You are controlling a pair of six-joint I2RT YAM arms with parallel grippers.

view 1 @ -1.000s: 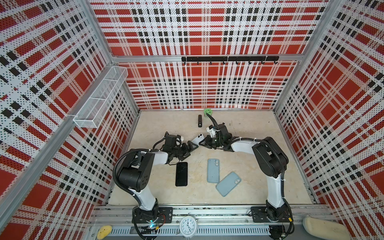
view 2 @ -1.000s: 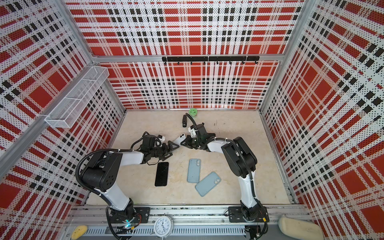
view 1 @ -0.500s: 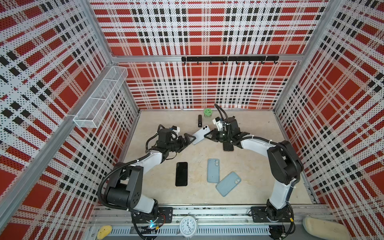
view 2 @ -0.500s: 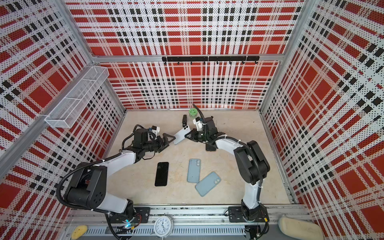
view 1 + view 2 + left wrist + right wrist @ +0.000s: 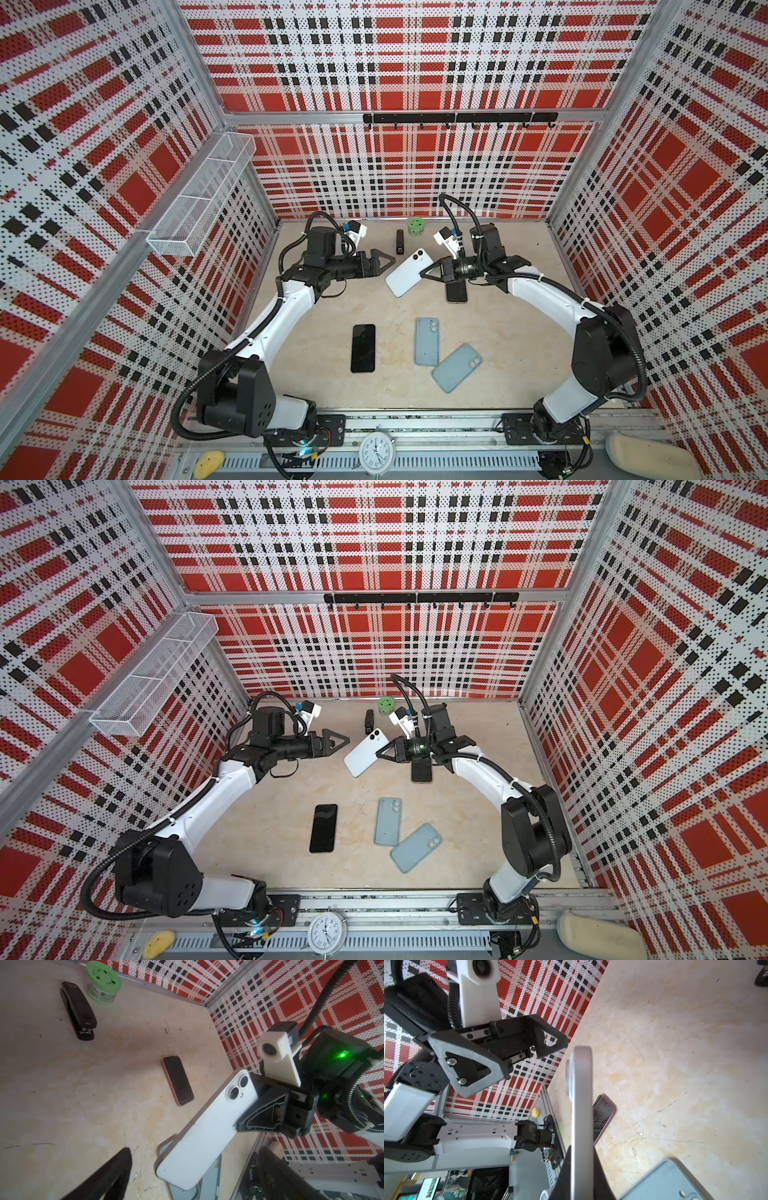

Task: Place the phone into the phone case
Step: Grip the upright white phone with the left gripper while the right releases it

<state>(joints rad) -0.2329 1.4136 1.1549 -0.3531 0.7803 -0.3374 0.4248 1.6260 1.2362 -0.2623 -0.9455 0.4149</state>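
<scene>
A white phone [image 5: 405,274], back upward with two round lenses near one corner, hung tilted above the beige table [image 5: 324,386], pinched at its edge by the right gripper [image 5: 423,275], while the left gripper [image 5: 386,261] gaped wide nearby, not touching it.

- We see a smooth, satin-matt back on the white phone [image 5: 207,1136], with glossy lens glass and a metal-looking edge.
- The blue cases [image 5: 427,347] look to us like matt, soft plastic.
- The black phone [image 5: 363,348] has a glossy glass face.
- The left gripper [image 5: 384,264] has fingers [image 5: 438,1043] of grainy, matt black plastic.
- The table [image 5: 316,374] is matt, mottled beige and scratched.
- The stapler [image 5: 78,1009] is shiny black plastic.
- The basket [image 5: 199,199] is white wire mesh.
</scene>
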